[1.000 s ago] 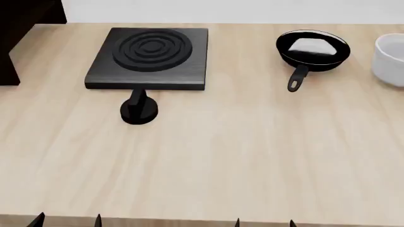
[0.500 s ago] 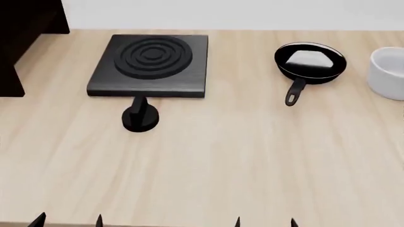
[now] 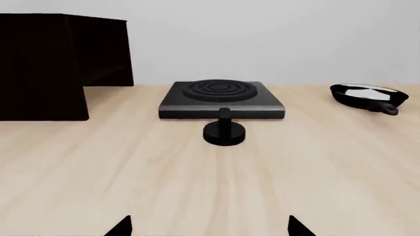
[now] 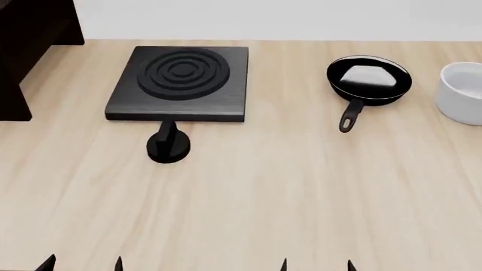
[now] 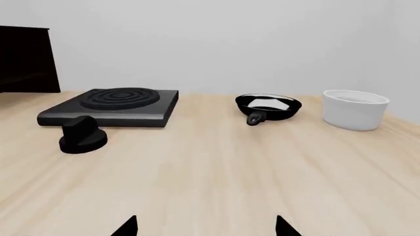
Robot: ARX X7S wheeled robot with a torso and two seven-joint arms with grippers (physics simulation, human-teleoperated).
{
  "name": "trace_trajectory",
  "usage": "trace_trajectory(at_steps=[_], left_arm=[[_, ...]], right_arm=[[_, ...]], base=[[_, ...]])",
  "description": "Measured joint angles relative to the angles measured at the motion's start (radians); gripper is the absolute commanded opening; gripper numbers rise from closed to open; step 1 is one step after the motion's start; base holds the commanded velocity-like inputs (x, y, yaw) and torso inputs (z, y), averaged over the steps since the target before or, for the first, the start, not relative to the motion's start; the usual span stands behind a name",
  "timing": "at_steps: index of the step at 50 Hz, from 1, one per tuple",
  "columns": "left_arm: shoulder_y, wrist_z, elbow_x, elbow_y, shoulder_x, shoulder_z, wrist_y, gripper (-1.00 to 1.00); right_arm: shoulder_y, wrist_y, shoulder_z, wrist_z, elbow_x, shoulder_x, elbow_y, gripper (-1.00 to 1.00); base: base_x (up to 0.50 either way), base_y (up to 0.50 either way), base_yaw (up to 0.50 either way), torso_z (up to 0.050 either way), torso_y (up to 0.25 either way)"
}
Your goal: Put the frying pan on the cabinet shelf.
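Observation:
The frying pan [image 4: 369, 79] is a small black pan with a white glint inside, resting at the back right of the wooden counter with its handle pointing toward me; it also shows in the left wrist view [image 3: 369, 94] and the right wrist view [image 5: 268, 107]. The dark cabinet [image 4: 34, 39] stands at the far left; its shelf is not discernible. It also appears in the left wrist view [image 3: 52, 64]. My left gripper [image 4: 81, 262] and right gripper [image 4: 316, 264] sit at the near counter edge, both open and empty, far from the pan.
A square black hob plate [image 4: 180, 76] with concentric rings lies at the back centre, a black knob [image 4: 168, 145] just in front of it. A white cylindrical pot [image 4: 463, 93] stands right of the pan. The pale wood counter [image 4: 263, 197] spreads between the grippers and these objects.
Everything on the counter has slid slightly downward in the head view, as the view tilted or shifted. Gripper tips stay in the same place.

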Motion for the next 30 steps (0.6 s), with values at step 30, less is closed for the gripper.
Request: trace_trajectory(at_steps=[30], left_arm=[[-0.002, -0.046, -0.051, 0.015, -0.025, 0.027, -0.02, 1.0]], right_arm=[[-0.003, -0.004, -0.035, 0.034, 0.038, 0.03, -0.018, 1.0]], base=[[0.21, 0.0, 0.0, 0.018, 0.02]])
